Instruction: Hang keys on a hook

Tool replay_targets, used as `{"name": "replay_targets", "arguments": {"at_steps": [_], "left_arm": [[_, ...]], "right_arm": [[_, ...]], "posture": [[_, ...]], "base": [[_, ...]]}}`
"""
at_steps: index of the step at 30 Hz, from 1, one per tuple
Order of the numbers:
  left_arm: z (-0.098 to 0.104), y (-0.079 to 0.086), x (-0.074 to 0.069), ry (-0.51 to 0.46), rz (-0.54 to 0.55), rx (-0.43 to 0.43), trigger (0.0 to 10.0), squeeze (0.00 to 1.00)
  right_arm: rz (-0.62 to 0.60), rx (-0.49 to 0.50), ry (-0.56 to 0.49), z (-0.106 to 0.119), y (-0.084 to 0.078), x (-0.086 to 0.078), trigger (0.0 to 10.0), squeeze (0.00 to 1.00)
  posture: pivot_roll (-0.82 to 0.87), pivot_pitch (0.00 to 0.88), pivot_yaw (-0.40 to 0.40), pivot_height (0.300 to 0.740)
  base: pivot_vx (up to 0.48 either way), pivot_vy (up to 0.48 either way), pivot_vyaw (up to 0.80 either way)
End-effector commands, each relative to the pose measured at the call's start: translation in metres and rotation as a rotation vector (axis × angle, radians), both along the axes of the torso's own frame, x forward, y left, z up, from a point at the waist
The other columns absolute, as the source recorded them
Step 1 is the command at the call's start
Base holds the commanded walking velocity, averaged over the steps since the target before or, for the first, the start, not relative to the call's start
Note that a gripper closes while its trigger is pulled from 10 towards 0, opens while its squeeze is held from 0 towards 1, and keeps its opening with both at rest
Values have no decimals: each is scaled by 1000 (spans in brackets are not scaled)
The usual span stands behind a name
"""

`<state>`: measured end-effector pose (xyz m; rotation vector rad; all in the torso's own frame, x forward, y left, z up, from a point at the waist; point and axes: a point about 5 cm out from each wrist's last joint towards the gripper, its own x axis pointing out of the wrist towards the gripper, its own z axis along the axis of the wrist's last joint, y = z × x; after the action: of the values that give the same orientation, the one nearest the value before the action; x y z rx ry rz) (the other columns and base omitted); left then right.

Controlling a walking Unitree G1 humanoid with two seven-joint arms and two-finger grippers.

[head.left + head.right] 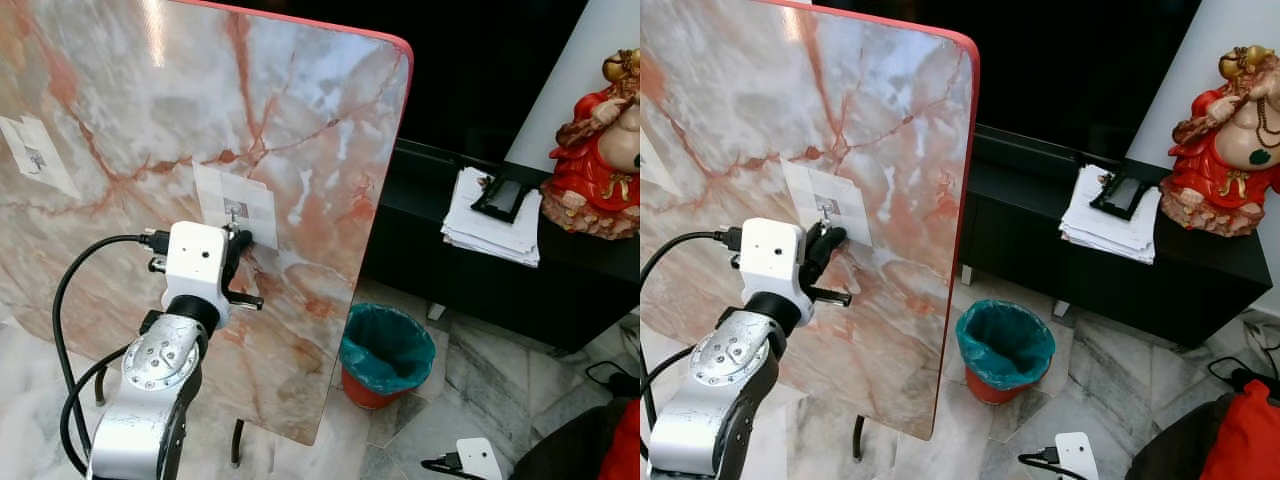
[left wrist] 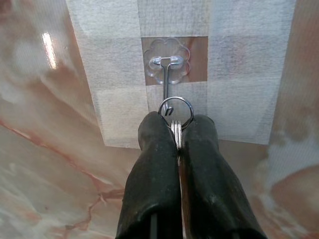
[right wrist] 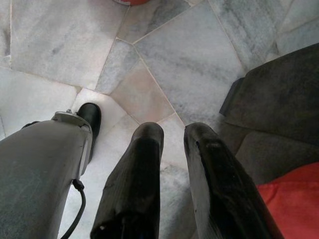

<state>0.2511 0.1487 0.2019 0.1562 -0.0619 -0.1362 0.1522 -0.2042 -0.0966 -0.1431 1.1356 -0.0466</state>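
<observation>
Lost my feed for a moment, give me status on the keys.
Left hand shut on keys, key ring at hook tip on marble panel. Right hand idle over floor. Nothing in the way.

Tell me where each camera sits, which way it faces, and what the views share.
Left eye: on the head, looking down at the marble panel; left arm, left gripper.
Right eye: same scene; bin, statue.
Left wrist: along the gripper's fingers at the hook and key ring.
Right wrist: down at the floor; right gripper.
Shared: the hook.
</observation>
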Motion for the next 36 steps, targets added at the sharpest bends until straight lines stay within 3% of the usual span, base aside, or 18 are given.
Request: {"name": "replay_targets", "arguments": {"at_steps": [1, 20, 21, 22, 23, 24, 36], "left_arm": [[6, -4, -1, -11, -24, -11, 10000, 0], [-1, -2, -2, 39, -13, 2, 10000, 0], [-1, -1, -2, 39, -12, 4, 10000, 204], [-1, -1, -1, 40, -11, 6, 10000, 541], [-2, 0, -1, 42, -11, 7, 10000, 541], [-2, 0, -1, 44, -10, 5, 10000, 1000], [-3, -2, -4, 47, -27, 13, 10000, 1000]], "right_arm": [[-7, -4, 4, 0, -3, -2, 10000, 0], [-7, -1, 1, 0, -2, 0, 10000, 0], [-7, -1, 1, 0, -2, 0, 10000, 0], [-7, -1, 1, 0, -2, 0, 10000, 0], [-6, -2, 1, 0, -2, -1, 10000, 0], [-7, -2, 1, 0, -2, -1, 10000, 0], [-6, -2, 4, 0, -3, -2, 10000, 0]], "posture": [[51, 31, -114, 740], [51, 32, -114, 740], [51, 32, -114, 740], [51, 32, -114, 740], [50, 32, -114, 740], [51, 33, -114, 740], [52, 34, -115, 740]], "base": [[0, 0, 0], [0, 0, 0], [0, 0, 0], [0, 0, 0], [0, 0, 0], [0, 0, 0], [0, 0, 0]]}}
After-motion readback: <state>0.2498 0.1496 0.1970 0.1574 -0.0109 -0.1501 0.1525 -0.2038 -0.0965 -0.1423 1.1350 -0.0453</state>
